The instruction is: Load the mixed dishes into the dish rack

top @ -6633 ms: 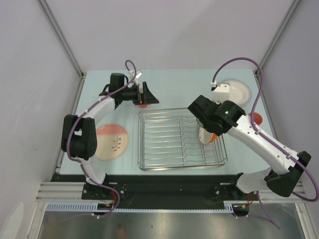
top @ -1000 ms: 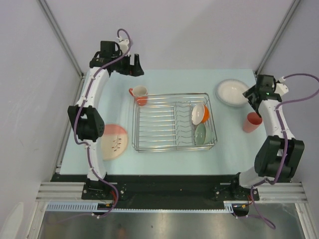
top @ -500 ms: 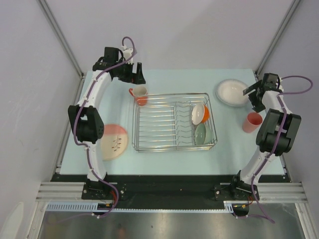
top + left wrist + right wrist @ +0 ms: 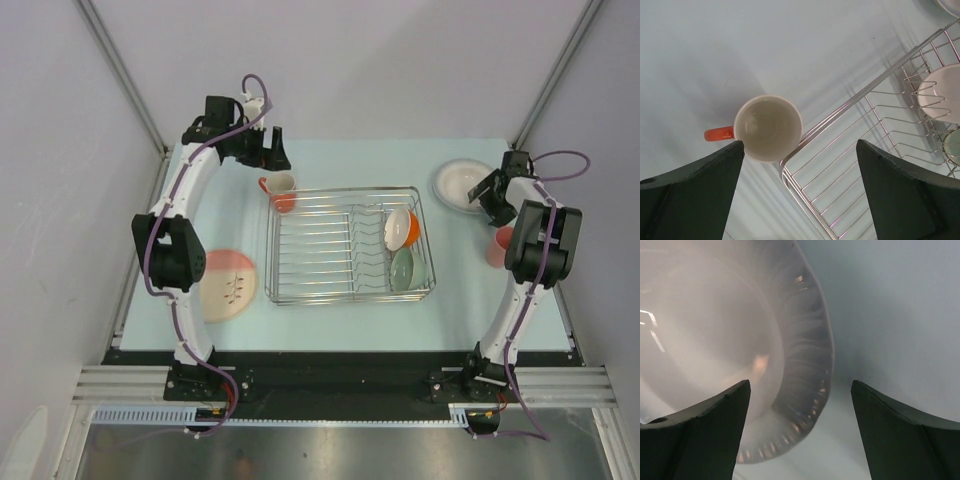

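Observation:
The silver wire dish rack (image 4: 345, 297) stands mid-table with the orange-and-white bowl (image 4: 402, 229) and the pale green bowl (image 4: 402, 267) in its right end. An orange mug (image 4: 280, 190) stands upright against the rack's back left corner. My left gripper (image 4: 272, 150) hangs open above it; in the left wrist view the mug (image 4: 768, 128) lies by the left finger and the rack corner (image 4: 790, 167) sits between the fingers of the gripper (image 4: 800, 145). My right gripper (image 4: 800, 385) is open over the right rim of the white plate (image 4: 805, 340), seen blurred. The pink plate (image 4: 230, 284) lies at the left. The pink tumbler (image 4: 497, 246) is partly hidden by the right arm.
The white plate (image 4: 463, 186) lies at the back right, close to the table's far edge and the corner post. Grey walls close in on both sides. The rack's upright dividers (image 4: 920, 85) stand near the bowls.
My right gripper has swung left from beside the white plate to over its right rim, its jaws narrowing slightly. My left gripper has shifted a little toward the mug.

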